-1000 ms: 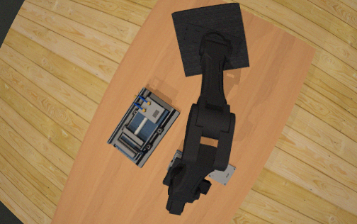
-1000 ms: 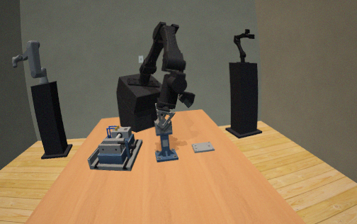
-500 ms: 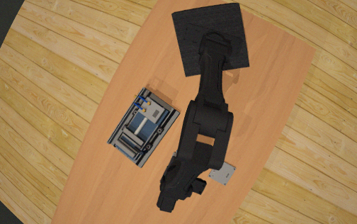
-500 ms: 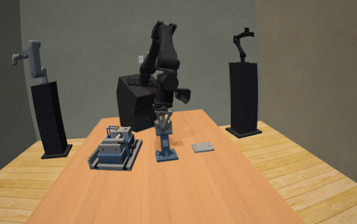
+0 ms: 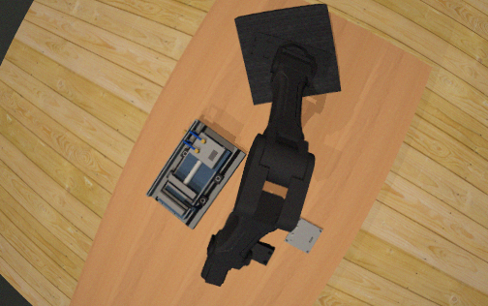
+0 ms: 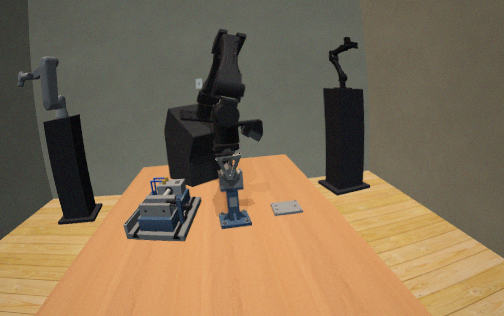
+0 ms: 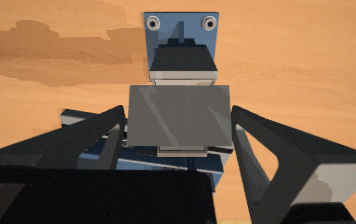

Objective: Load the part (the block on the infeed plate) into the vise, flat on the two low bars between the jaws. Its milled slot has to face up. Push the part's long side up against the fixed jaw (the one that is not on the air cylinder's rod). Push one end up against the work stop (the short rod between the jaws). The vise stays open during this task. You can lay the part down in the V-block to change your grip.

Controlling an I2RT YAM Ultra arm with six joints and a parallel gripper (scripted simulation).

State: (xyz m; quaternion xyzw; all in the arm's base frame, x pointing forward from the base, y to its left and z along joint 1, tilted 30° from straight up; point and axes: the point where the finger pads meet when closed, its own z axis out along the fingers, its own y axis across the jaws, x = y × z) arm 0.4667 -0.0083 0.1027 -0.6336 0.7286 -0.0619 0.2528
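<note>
Near left on the wooden table (image 5: pixel 145 271) (image 6: pixel 250 275) (image 7: pixel 300 75), the vise (image 5: pixel 213 150) (image 6: pixel 157 220) (image 7: pixel 150 167) is seen with jaws apart, a pale rod (image 5: pixel 193 171) lying between them. Just right of it, a blue stand (image 6: pixel 233 200) (image 7: pixel 207 40) is bolted to a foot, topped by the V-block (image 7: pixel 184 77). Task block (image 7: pixel 178 116) noted at the V-block, outside the vise; slot side cannot be told. Gripper (image 6: pixel 229 171) (image 7: pixel 177 112) spread, one finger beside each end of the block; no clamping noted. Farther right, a flat grey plate (image 5: pixel 306 235) (image 6: pixel 286 207) is laid on the table. Beyond, the black arm (image 5: pixel 288 107) (image 6: pixel 227 85) is carried by a dark block-shaped base (image 5: pixel 290 15) (image 6: pixel 185 150). Far left and far right, smaller arms are mounted on black pillars (image 6: pixel 70 170).

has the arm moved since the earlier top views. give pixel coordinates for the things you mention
Yes. In the top view, the arm (image 5: pixel 286 160) (image 6: pixel 227 87) has swung left, toward the vise (image 5: pixel 208 172) (image 6: pixel 157 220) (image 7: pixel 142 156), and its elbow is now close to the vise's right corner as seen from above.
</note>
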